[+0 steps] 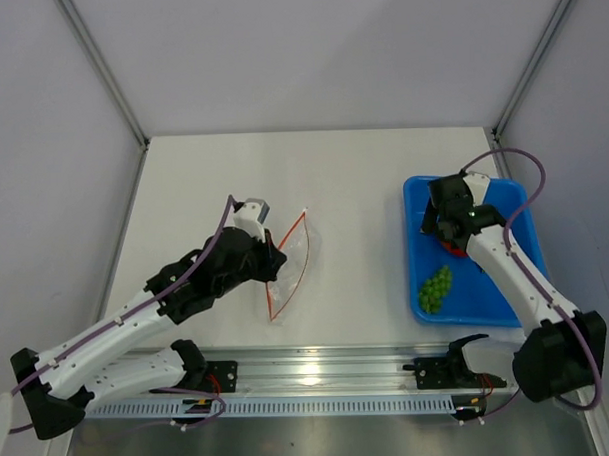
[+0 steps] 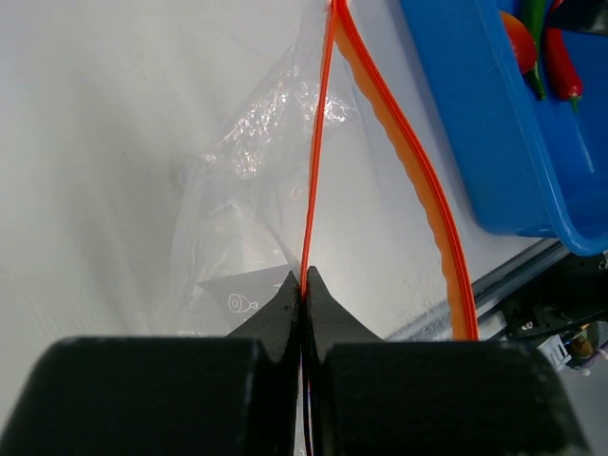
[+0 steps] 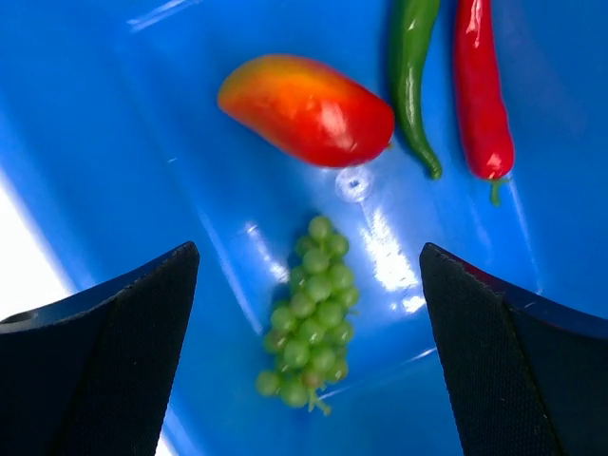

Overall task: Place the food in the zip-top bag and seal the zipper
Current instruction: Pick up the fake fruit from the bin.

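So far nothing is bagged. Worktop carries blue tray by its right edge, all food inside. Zip-top bag hangs above mid-worktop, mouth gaping, zipper unsealed. Left gripper is clenched on one zipper lip. Right gripper is spread wide over the tray, grapes directly beneath.

A white table fills the middle of the top view, matte and evenly lit. Plain pale walls close it in above. A grey post slants down from the upper left, and a second post from the upper right. An aluminium rail crosses the bottom, with a bright glare at its middle.
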You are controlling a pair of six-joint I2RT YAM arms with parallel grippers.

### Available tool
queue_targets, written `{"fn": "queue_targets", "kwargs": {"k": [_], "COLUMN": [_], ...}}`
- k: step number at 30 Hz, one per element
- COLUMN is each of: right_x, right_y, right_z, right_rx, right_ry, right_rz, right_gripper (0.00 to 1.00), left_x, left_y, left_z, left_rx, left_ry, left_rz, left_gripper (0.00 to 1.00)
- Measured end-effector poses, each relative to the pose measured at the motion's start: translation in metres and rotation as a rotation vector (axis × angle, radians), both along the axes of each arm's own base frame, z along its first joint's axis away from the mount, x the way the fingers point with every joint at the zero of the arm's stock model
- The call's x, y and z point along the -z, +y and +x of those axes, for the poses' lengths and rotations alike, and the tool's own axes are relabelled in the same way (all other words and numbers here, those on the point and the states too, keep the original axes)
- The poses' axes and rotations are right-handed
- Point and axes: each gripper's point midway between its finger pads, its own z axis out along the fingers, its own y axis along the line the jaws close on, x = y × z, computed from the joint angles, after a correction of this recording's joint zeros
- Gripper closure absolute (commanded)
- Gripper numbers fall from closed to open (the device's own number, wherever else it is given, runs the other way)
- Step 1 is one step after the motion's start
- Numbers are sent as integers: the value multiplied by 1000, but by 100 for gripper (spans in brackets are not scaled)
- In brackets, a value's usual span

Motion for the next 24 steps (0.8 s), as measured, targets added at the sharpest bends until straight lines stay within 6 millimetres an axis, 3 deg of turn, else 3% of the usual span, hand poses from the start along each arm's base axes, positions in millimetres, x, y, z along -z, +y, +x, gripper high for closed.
{"fn": "queue_targets", "kwargs": {"k": [7,15,20,24], "right_x": [47,63,70,89], "right_y": [-16,-31,-24,-19], "right_z": [21,35,45,48], "right_rx": [-65,-147,-240,-293], "right_ry": [185,235,241,301], "right_rz": [-103,-138,-120,-108], "right_gripper": [1,1,0,1], "left_x": [-13,-14,-14,-9], "left_y": [-1,-5,-3,-3], "left_z": [-4,-9,-11,-12], "left_rx": [19,51,53,58], "left_ry": [-22,-16,-20,-13], "left_rz": [-47,-67,-73,-70], "left_gripper": [99,99,100,99]}}
